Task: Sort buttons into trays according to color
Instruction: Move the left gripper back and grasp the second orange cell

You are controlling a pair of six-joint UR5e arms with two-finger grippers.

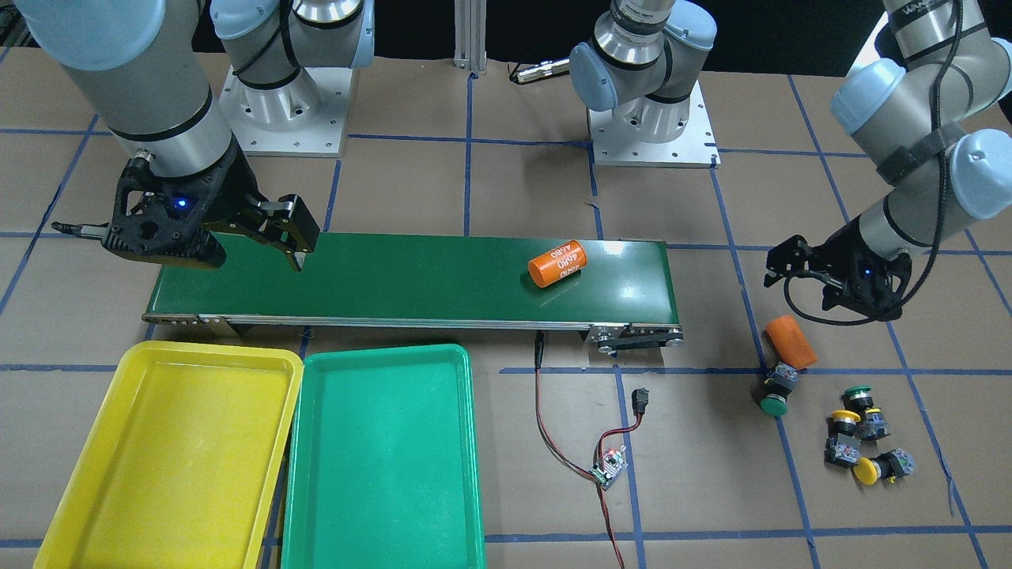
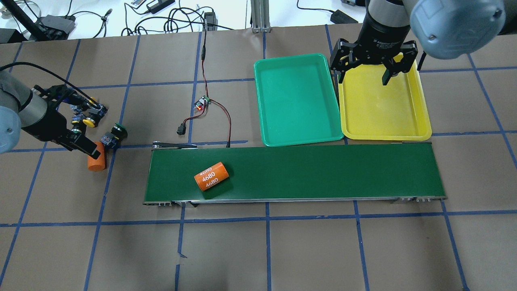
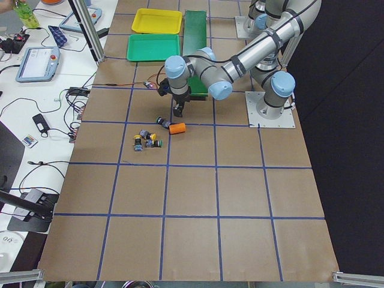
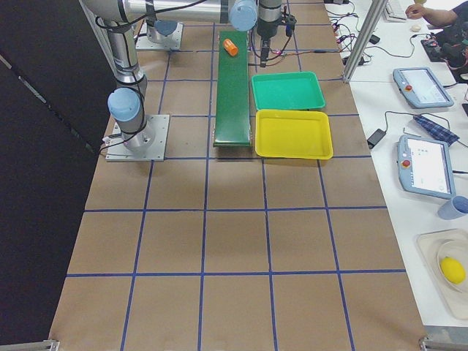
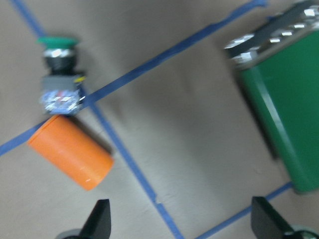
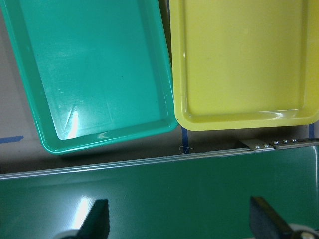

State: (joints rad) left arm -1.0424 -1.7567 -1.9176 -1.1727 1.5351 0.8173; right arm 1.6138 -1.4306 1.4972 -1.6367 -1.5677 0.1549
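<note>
Left wrist cam shows us a green button maybe touching the orange cylinder, half-hidden overhead; left gripper, right gripper both spread.

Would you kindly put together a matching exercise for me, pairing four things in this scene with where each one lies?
Things:
1. labelled orange cylinder
2. plain orange cylinder
3. yellow tray
4. circuit board

Places:
A. on the table, beside a green button
B. next to the green tray
C. on the conveyor belt
D. on the table, joined to red and black wires

Pairs: 1-C, 2-A, 3-B, 4-D.
</note>
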